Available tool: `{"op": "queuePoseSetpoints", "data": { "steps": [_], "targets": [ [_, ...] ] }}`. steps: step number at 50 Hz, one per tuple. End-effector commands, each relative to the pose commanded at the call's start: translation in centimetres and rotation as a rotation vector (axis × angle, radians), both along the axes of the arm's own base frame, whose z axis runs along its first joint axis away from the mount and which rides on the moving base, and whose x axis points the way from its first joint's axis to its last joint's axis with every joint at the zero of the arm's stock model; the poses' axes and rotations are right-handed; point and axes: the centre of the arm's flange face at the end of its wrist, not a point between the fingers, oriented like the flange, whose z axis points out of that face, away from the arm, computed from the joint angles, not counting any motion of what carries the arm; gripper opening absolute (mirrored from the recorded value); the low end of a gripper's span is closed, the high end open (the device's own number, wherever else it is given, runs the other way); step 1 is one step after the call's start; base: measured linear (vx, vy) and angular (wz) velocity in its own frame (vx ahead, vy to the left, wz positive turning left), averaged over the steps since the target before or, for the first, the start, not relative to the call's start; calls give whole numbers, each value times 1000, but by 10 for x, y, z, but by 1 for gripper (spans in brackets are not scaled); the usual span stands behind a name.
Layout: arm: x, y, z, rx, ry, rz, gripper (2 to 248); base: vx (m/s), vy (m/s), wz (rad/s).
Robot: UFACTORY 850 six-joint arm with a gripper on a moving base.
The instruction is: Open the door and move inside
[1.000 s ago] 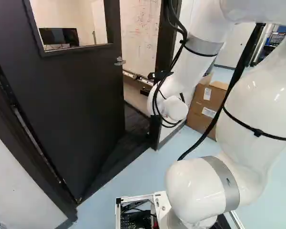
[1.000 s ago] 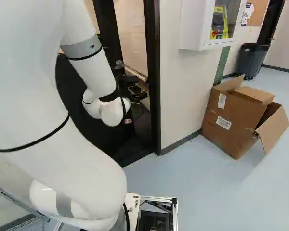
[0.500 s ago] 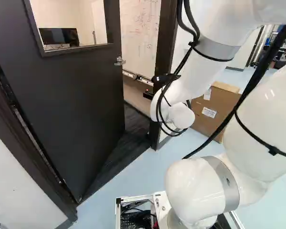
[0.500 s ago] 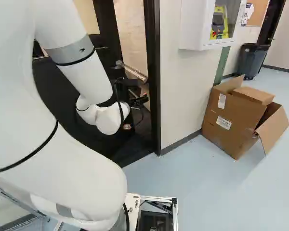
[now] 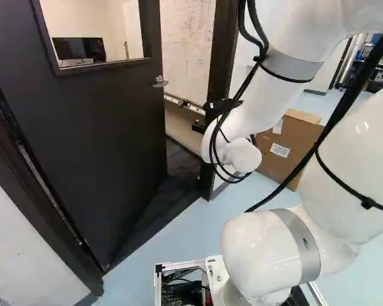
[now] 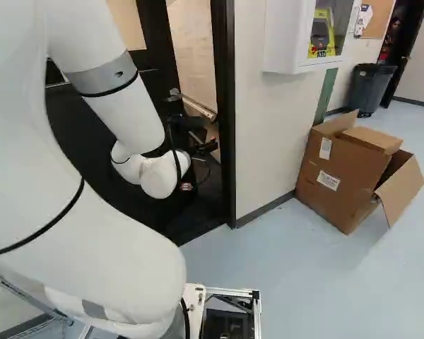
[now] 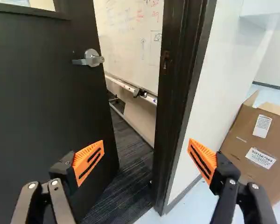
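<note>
The door [image 5: 115, 134] stood ajar at the left of the doorway, its panel angled away into the room; the lever handle [image 7: 89, 58] sat near its free edge. The opening lay between that edge and the right post of the door frame [image 7: 178, 102]. The arm [image 5: 268, 95] was extended toward the doorway, with the gripper [image 5: 200, 116] positioned before the opening. The fingers [image 7: 87, 161] were spread wide, with no part gripped between them; the handle was ahead of them, apart from both. Through the opening, a whiteboard [image 7: 130, 42] and dark flooring [image 7: 126, 177] were visible. To the right of the frame, a cardboard box [image 6: 332, 191] rested on the floor [image 6: 304, 282] beside the wall [image 6: 265, 134]. A white cabinet [image 6: 286, 35] was mounted above, and a dark bin [image 6: 369, 88] stood at the far right.
</note>
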Motion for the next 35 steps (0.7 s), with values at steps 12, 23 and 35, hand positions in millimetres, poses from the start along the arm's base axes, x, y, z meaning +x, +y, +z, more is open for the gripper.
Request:
{"op": "queuePoseSetpoints", "data": {
  "steps": [12,23,35],
  "targets": [
    [0,0,0,0,0,0,247,0,0,0],
    [0,0,0,0,0,0,247,0,0,0],
    [0,0,0,0,0,0,247,0,0,0]
  ]
}}
